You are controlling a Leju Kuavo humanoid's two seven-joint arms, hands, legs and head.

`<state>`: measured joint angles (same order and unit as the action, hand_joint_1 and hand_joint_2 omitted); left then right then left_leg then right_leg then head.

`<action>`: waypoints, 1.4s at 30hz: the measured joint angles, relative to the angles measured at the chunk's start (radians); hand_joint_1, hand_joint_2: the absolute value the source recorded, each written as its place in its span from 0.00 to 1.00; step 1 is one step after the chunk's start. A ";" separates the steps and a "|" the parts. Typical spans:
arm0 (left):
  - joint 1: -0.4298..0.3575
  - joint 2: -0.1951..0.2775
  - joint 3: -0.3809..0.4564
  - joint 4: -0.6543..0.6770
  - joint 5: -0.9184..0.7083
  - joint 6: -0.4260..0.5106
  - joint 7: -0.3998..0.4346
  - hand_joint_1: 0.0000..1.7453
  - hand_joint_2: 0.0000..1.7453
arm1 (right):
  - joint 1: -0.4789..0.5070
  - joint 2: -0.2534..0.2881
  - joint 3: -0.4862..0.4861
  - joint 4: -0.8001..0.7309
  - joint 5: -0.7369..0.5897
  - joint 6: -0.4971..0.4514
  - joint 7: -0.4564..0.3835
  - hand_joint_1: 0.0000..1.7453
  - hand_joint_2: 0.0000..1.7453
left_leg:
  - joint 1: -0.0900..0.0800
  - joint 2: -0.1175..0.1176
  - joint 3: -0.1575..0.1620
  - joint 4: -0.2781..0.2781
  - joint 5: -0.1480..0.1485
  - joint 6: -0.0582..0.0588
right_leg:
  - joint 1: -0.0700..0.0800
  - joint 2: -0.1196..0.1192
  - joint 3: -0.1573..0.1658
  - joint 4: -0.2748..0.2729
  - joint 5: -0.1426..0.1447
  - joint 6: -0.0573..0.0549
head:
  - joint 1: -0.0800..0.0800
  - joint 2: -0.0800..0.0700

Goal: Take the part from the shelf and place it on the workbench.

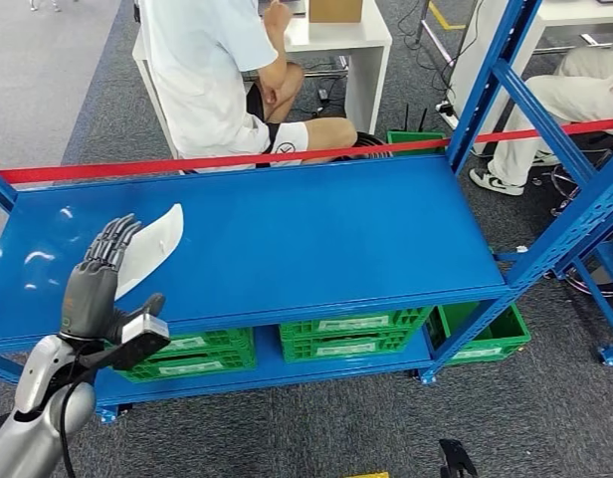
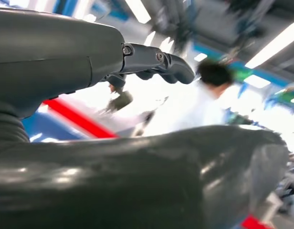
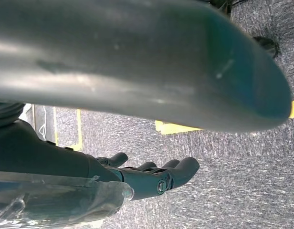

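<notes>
A white, flat, curved part (image 1: 154, 243) lies on the left of the blue shelf board (image 1: 304, 234). My left hand (image 1: 100, 287) is raised just in front of it, fingers stretched up across the part's near end and thumb out to the side, with nothing gripped. The blurred left wrist view has the straight fingers (image 2: 163, 62) and the thick thumb (image 2: 138, 176) apart and nothing between them. In the right wrist view my right hand (image 3: 145, 176) hangs over grey carpet, its fingers straight and holding nothing.
A red bar (image 1: 289, 157) runs along the shelf's far edge. Green crates (image 1: 348, 334) stand on the lower board. A blue upright (image 1: 513, 95) rises at the right. Behind the shelf one person (image 1: 206, 70) sits at a white desk (image 1: 356, 50), another (image 1: 566, 100) at the right.
</notes>
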<state>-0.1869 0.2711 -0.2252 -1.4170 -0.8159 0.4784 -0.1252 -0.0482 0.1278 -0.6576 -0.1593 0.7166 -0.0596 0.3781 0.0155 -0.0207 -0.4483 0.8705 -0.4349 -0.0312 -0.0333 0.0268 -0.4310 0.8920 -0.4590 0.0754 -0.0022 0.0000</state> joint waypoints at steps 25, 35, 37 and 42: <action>-0.359 -0.006 0.000 0.588 0.011 -0.092 0.077 0.00 0.00 | -0.004 0.000 -0.020 -0.002 0.032 0.009 -0.006 0.00 0.00 | 0.000 0.000 -0.005 0.003 0.001 -0.002 | 0.000 0.000 -0.006 0.005 0.000 -0.001 | 0.000 0.000; -0.426 -0.027 -0.015 0.694 -0.019 -0.153 0.064 0.00 0.00 | -0.004 0.000 -0.021 -0.002 0.038 0.017 -0.009 0.00 0.00 | 0.000 0.000 -0.007 0.006 0.001 -0.002 | 0.000 0.000 -0.008 0.006 0.000 -0.001 | 0.000 0.000; -0.457 -0.033 -0.027 0.726 -0.038 -0.175 0.073 0.00 0.00 | -0.005 0.000 -0.022 -0.002 0.039 0.018 -0.009 0.00 0.00 | 0.000 0.000 -0.008 0.006 0.001 -0.002 | 0.000 0.000 -0.008 0.006 0.001 -0.001 | 0.000 0.000; -0.507 -0.049 -0.055 0.762 -0.046 -0.206 0.082 0.00 0.00 | -0.005 0.000 -0.025 -0.002 0.039 0.018 -0.009 0.00 0.00 | 0.000 0.000 -0.009 0.008 0.001 -0.002 | 0.000 0.000 -0.008 0.007 0.001 -0.001 | 0.000 0.000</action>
<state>-0.6934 0.2225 -0.2806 -0.6551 -0.8621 0.2726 -0.0435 -0.0528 0.1278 -0.6825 -0.1610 0.7558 -0.0416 0.3689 0.0157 -0.0206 -0.4570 0.8783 -0.4336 -0.0332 -0.0333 0.0271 -0.4391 0.8986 -0.4585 0.0748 -0.0023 0.0000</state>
